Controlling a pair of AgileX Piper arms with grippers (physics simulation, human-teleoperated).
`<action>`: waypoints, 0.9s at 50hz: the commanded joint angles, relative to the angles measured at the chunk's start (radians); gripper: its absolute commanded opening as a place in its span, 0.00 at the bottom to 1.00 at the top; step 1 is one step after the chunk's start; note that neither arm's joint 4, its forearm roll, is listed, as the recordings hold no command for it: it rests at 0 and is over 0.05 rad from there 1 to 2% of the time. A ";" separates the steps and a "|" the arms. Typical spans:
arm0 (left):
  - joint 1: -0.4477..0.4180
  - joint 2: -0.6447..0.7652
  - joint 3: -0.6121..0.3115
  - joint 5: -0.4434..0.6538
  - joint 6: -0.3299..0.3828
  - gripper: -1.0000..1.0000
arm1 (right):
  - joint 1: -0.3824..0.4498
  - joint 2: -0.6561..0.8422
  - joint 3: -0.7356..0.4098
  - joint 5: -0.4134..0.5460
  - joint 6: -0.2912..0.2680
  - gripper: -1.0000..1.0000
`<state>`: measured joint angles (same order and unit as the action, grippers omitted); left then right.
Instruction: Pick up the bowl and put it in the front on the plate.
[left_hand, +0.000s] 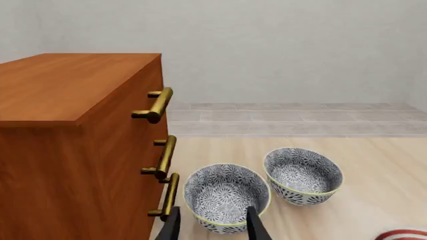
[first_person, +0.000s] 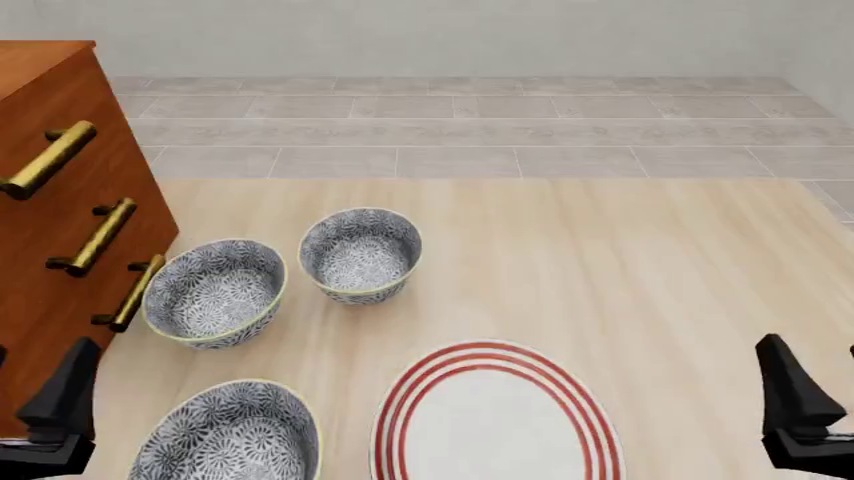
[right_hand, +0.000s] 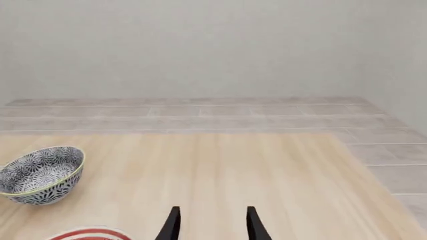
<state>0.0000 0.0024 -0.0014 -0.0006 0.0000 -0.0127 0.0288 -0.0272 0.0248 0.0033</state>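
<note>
- Three patterned bowls stand on the wooden table (first_person: 627, 270), all upright, and those whose insides show hold nothing
- The bowl (first_person: 234, 432) of the task is the one nearest the front edge, at the left; it is cut by the lower border of the front view, so part of its inside is not seen
- The plate (first_person: 497, 415) lies flat just beside this bowl, on its right, with a small gap between them; nothing lies on its white middle
- A second bowl (first_person: 215, 292) stands farther back, close to the cabinet (first_person: 54, 230) with brass handles; a third bowl (first_person: 360, 254) is just beside it on the right, not touching
- The left gripper (left_hand: 212, 225) has its fingers spread apart with nothing between them; in the left wrist view the second bowl shows beyond the fingertips
- The right gripper (right_hand: 211, 224) is also spread and holds nothing; it is over bare table at the right, well apart from all the bowls
- In the right wrist view only the third bowl and a thin edge of the plate are seen
</note>
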 joint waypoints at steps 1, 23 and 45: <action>0.000 0.005 -0.003 -0.001 0.000 1.00 | 0.030 0.015 0.021 -0.058 -0.008 1.00; 0.000 0.005 -0.003 -0.001 0.000 1.00 | 0.156 0.422 -0.240 -0.150 0.006 1.00; 0.000 0.005 -0.003 -0.001 0.000 1.00 | 0.285 0.732 -0.468 -0.183 -0.029 1.00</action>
<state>0.0000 0.0072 -0.0042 -0.0017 0.0000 0.2119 0.6316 -0.3885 -0.1526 -0.0079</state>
